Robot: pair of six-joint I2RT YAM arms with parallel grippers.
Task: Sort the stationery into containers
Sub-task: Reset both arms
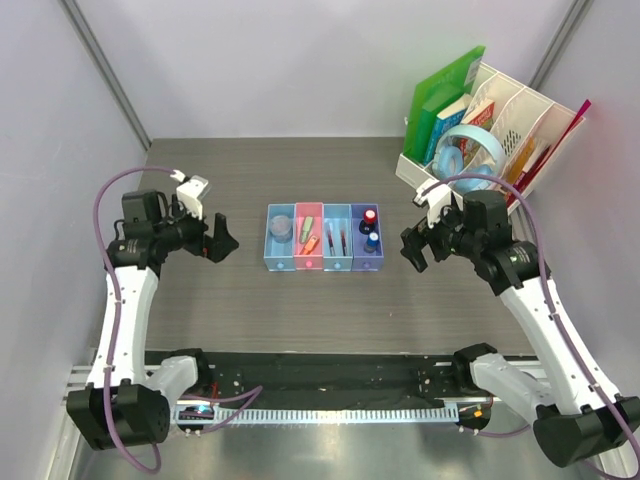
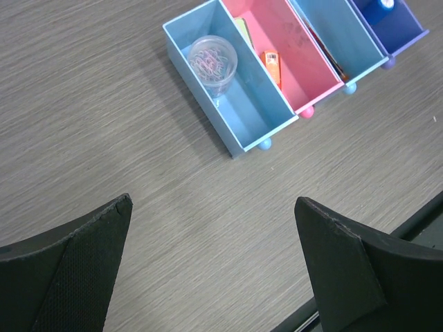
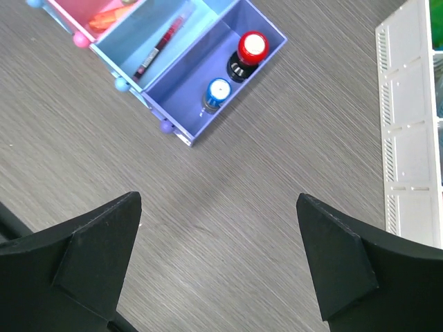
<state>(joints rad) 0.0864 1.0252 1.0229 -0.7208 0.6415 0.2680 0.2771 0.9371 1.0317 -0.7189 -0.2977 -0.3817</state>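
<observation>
Four joined trays sit mid-table: light blue (image 1: 273, 247), pink (image 1: 301, 250), light blue (image 1: 337, 256), purple-blue (image 1: 360, 250). A translucent cup stands in the first, also in the left wrist view (image 2: 213, 62). A green piece (image 1: 306, 224) and an orange piece (image 1: 312, 243) lie in the pink tray (image 2: 294, 52). Slim pens (image 1: 336, 238) lie in the third tray. Red-capped (image 3: 252, 45) and blue-capped (image 3: 219, 90) bits stand in the purple tray (image 3: 181, 88). My left gripper (image 1: 222, 238) is open and empty left of the trays. My right gripper (image 1: 412, 250) is open and empty to their right.
A white perforated desk organizer (image 1: 520, 125) with books, folders and blue headphones (image 1: 470, 150) stands at the back right; its edge shows in the right wrist view (image 3: 408, 117). A black strip runs along the table's near edge (image 1: 320, 375).
</observation>
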